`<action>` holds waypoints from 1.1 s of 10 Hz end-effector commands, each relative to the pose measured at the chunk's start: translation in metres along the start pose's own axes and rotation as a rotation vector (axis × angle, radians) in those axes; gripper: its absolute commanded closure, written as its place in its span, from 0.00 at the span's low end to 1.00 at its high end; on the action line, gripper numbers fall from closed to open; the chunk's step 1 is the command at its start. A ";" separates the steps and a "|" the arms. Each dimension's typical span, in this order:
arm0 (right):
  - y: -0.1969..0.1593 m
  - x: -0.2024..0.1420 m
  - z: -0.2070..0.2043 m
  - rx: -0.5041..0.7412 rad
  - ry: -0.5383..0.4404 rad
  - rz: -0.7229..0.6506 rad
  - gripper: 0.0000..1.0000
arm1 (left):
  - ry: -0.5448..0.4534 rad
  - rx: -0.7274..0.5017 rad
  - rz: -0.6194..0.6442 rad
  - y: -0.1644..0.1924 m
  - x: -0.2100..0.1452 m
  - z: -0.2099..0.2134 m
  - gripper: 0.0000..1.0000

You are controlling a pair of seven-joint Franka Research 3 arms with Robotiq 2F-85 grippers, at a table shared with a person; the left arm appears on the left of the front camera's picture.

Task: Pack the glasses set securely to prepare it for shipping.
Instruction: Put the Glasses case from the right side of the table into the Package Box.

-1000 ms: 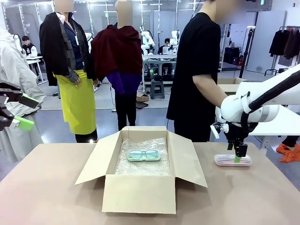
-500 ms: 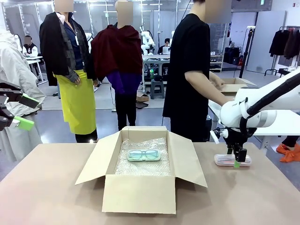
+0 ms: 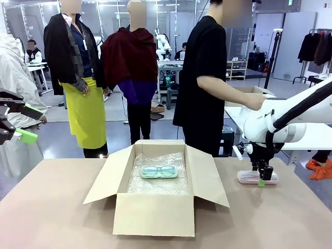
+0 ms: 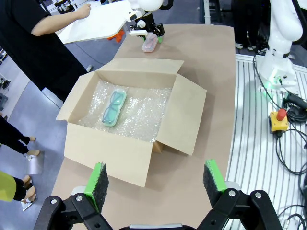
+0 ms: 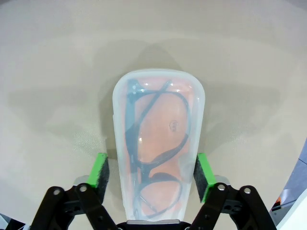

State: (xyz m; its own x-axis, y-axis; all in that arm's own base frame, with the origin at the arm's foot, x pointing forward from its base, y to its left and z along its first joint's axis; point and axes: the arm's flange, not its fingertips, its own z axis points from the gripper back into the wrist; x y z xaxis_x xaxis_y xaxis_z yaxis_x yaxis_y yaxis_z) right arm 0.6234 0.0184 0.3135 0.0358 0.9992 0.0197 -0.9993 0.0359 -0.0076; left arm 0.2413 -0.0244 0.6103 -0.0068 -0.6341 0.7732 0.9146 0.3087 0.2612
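Observation:
The glasses set is in two places. Its mint-green pack (image 3: pixel 159 170) (image 4: pixel 114 109) lies flat on bubble wrap (image 3: pixel 155 185) inside the open cardboard box (image 3: pixel 155 212) at mid-table. Its salmon-pink pack (image 3: pixel 248 178) (image 5: pixel 158 143), with dark-rimmed glasses under a clear lid, rests on the table to the right of the box. My right gripper (image 3: pixel 263 178) (image 5: pixel 151 175) reaches down over that pack, its green pads closing in on both long sides. My left gripper (image 3: pixel 28 124) (image 4: pixel 156 170) hangs open and empty, high at the far left.
A person in a black shirt (image 3: pixel 207 78) stands beyond the table's far right corner, hands at another box (image 3: pixel 251 93) on a white side table. The box's flaps (image 3: pixel 102 179) spread outward on all sides. Bare tabletop (image 3: pixel 52 207) lies left of the box.
My right gripper came down a little over the pink pack and its jaws began to close on it. The person has moved slightly left. My left arm stayed still.

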 end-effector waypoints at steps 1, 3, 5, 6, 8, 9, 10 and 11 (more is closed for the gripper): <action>-0.002 0.000 0.000 -0.015 0.007 0.028 0.35 | -0.020 -0.005 -0.017 0.001 0.001 0.001 0.00; -0.001 -0.001 0.002 -0.016 0.019 0.027 0.55 | -0.020 -0.005 -0.017 0.001 0.001 0.001 0.00; 0.001 -0.002 0.012 0.000 0.011 0.024 0.66 | -0.020 -0.005 -0.017 0.001 0.001 0.001 0.00; 0.004 -0.002 0.022 -0.001 0.011 0.030 0.66 | -0.020 -0.005 -0.017 0.001 0.001 0.001 0.00; 0.007 0.004 0.064 0.030 0.023 0.000 0.66 | -0.020 -0.005 -0.017 0.001 0.001 0.001 0.00; 0.013 0.010 0.092 0.050 0.036 -0.022 0.66 | -0.020 -0.005 -0.017 0.001 0.001 0.001 0.00; 0.018 0.015 0.114 0.042 0.070 -0.059 0.66 | -0.020 -0.005 -0.017 0.001 0.001 0.001 0.00; 0.024 0.021 0.131 0.042 0.067 -0.072 0.66 | -0.020 -0.005 -0.017 0.001 0.001 0.001 0.00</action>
State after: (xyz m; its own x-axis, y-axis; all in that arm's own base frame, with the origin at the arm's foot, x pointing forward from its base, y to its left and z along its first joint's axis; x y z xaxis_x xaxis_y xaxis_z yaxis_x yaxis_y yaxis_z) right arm 0.6010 0.0277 0.4349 0.0674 0.9976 -0.0139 -0.9974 0.0677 0.0261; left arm 0.2412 -0.0244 0.6103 -0.0070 -0.6339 0.7734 0.9145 0.3088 0.2613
